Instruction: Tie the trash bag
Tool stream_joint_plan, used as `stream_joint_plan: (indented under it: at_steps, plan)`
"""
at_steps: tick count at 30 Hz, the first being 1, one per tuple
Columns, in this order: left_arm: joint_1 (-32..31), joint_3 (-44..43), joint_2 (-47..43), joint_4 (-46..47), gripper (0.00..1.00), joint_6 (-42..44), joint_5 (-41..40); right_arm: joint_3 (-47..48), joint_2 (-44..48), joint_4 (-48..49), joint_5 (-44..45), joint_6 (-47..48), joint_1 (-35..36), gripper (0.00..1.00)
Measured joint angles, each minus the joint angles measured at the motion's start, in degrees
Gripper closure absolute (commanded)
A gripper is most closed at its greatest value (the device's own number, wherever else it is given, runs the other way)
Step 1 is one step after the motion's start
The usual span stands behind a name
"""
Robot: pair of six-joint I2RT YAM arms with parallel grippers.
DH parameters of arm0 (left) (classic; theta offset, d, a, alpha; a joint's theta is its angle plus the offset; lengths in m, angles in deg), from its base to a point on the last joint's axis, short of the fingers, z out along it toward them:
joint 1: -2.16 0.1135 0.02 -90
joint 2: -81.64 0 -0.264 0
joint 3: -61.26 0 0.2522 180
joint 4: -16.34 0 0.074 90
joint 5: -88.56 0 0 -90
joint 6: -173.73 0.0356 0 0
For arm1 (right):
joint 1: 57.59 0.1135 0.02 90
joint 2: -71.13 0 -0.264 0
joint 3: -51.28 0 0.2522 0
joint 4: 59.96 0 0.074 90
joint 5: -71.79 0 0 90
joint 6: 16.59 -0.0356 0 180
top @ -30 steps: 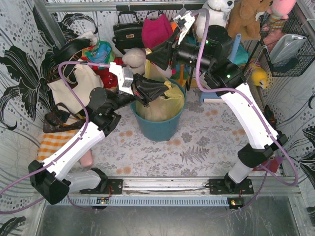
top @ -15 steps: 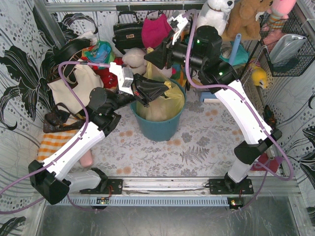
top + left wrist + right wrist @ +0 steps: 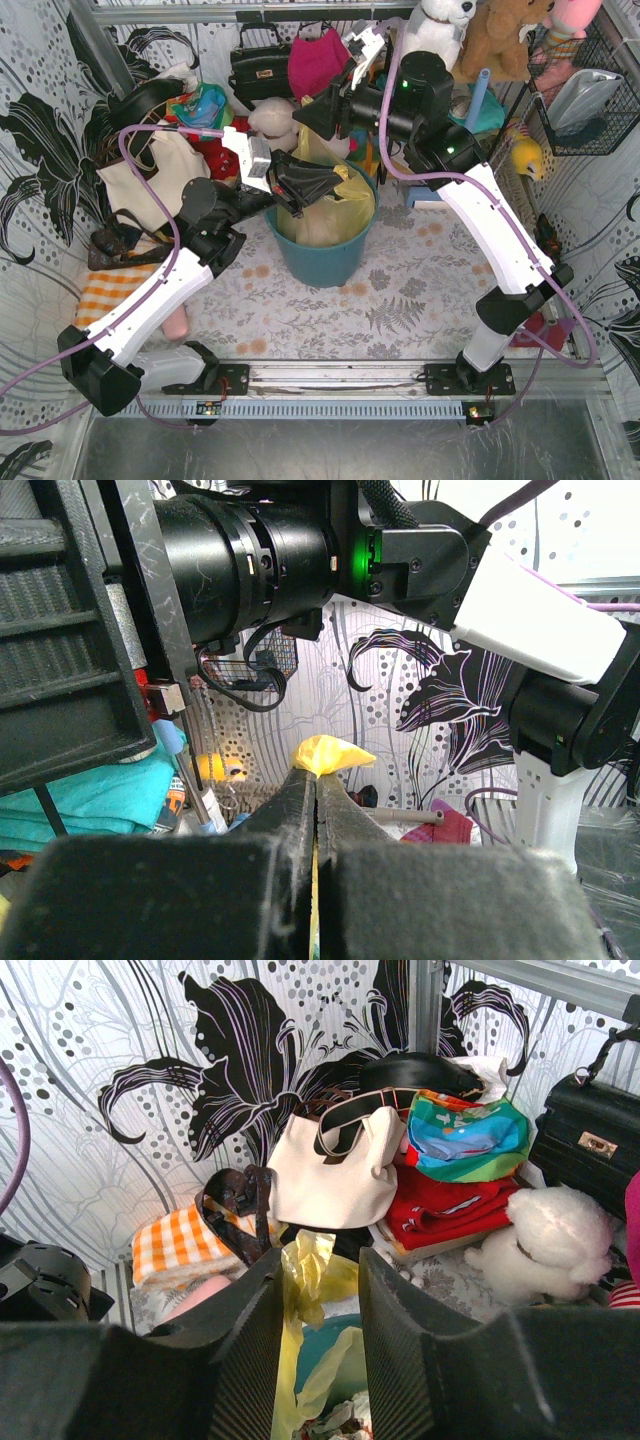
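Our right gripper (image 3: 318, 1260) has swung left, jaws spread around one flap (image 3: 302, 1282) of the bag (image 3: 350, 205). Our left gripper (image 3: 315, 778) pinches the other flap, so crossing them looks next.

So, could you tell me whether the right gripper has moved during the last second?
Yes; the right gripper has shifted slightly left, toward the black handbag.

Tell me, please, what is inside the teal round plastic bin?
A thin translucent yellow plastic trash bag fills the bin; the bin's floor is covered by it.
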Motion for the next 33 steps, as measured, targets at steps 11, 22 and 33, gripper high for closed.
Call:
stream_joint_plan:
  at_steps: [11, 22, 33]
  plan:
    - [0.0, 0.0, 0.0, 0.0, 1.0, 0.0, 0.0, -0.2, 0.5, -0.2, 0.6, 0.0, 0.0, 0.65]
    - [0.0, 0.0, 0.0, 0.0, 1.0, -0.1, 0.0, -0.3, 4.3, -0.5, 1.3, 0.7, 0.0, 0.61]
    - [0.0, 0.0, 0.6, 0.5, 1.0, -0.5, 0.2, -0.3, 3.4, -1.7, 1.2, 0.4, 0.0, 0.51]
